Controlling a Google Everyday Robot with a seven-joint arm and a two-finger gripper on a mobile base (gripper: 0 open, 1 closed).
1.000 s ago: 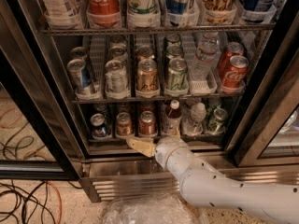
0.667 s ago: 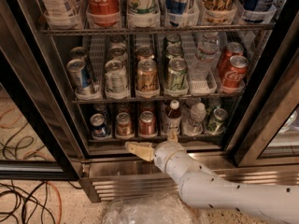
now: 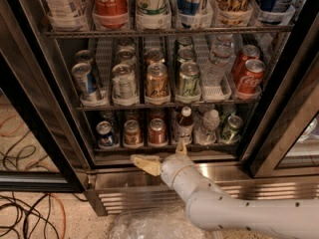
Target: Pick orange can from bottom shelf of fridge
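Observation:
The fridge (image 3: 30, 98) stands open in front of me with wire racks of cans and bottles. On the bottom shelf (image 3: 149, 147) the orange can (image 3: 132, 132) stands second from the left, between a blue can (image 3: 105, 132) and a redder can (image 3: 157, 130). My gripper (image 3: 161, 156) is below and in front of the bottom shelf, just under the redder can and to the right of the orange can. It is open and empty: one tan finger (image 3: 142, 163) points left and the other (image 3: 182, 148) points up by a bottle.
A brown bottle (image 3: 185, 124), a clear water bottle (image 3: 209, 125) and a green can (image 3: 232, 128) fill the shelf's right side. The ribbed steel base (image 3: 124, 193) lies below. Black door frames (image 3: 279, 123) stand on either side. Cables (image 3: 25, 218) and crumpled plastic (image 3: 144, 228) lie on the floor.
My gripper has dropped a little and shifted left, away from the shelf front. The cans have not moved.

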